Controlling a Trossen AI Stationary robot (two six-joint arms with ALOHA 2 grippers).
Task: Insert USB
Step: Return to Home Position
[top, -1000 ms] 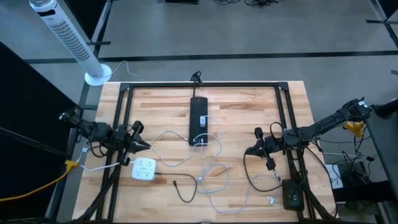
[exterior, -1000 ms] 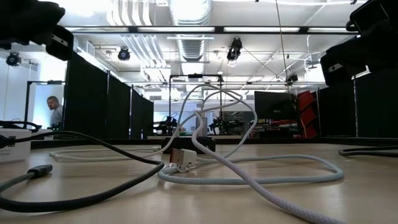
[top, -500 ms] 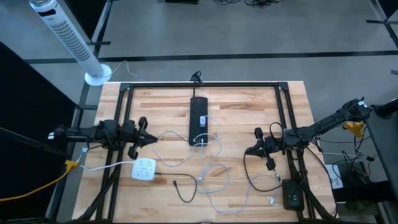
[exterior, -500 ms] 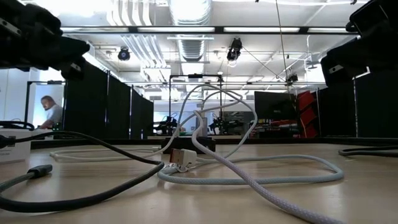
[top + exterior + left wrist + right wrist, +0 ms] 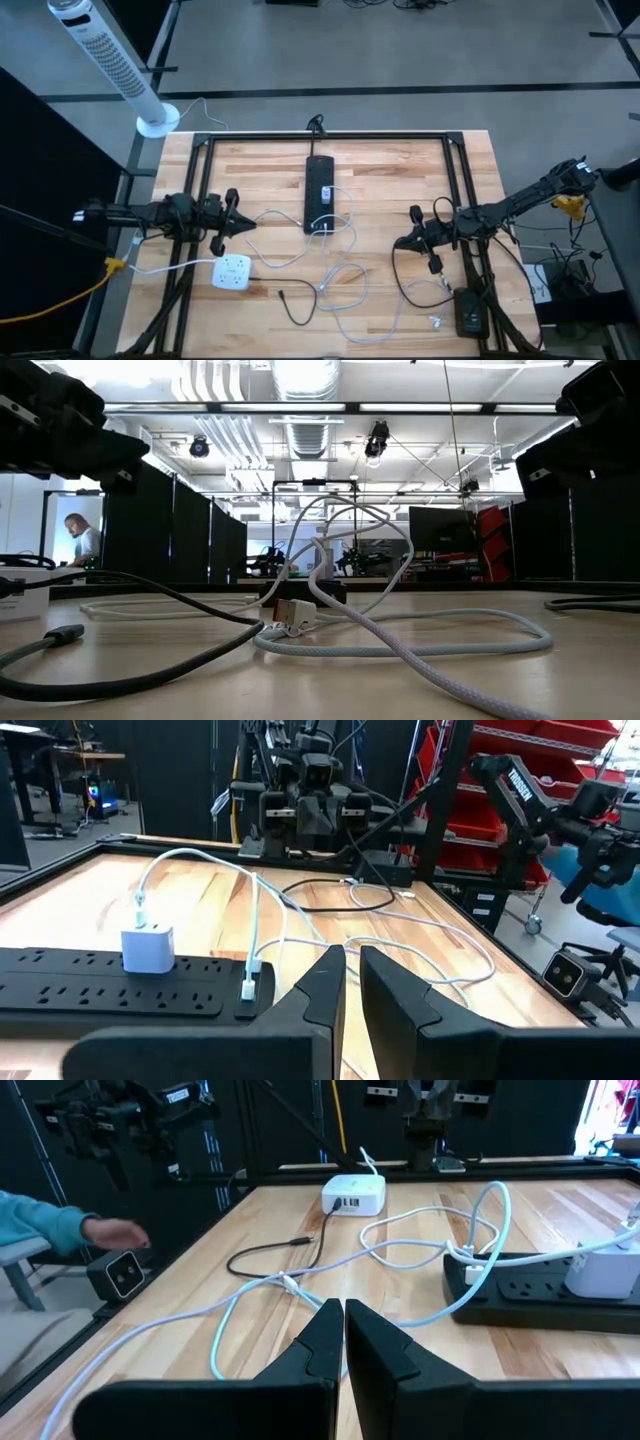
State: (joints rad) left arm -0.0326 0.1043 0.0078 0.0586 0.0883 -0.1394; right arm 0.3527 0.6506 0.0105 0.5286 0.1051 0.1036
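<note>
The black power strip [image 5: 319, 190] lies lengthwise in the middle of the wooden table [image 5: 400, 170], between the two arms. A white adapter [image 5: 147, 948] stands plugged into it, with a white cable rising from its top. Just beside the adapter, a light blue cable [image 5: 255, 925] goes into the strip's end. Pale cables loop loosely over the boards in front of the strip, and a black cable [image 5: 295, 305] curls among them. A white charger block [image 5: 231, 271] sits near the left arm. The left gripper [image 5: 243, 222] hovers over the left part of the table, pointing toward the strip. Its fingers [image 5: 320, 985] are drawn in to a thin slit and hold nothing. The right gripper [image 5: 400, 243] hangs over the right part of the table, well apart from the strip. Its fingers [image 5: 315, 1335] are pressed almost together and it is empty too. Beyond the table's edge, on the right arm's side, a person's hand [image 5: 112, 1232] with a light blue sleeve shows. Another person [image 5: 82, 540] stands far back in the room.
</note>
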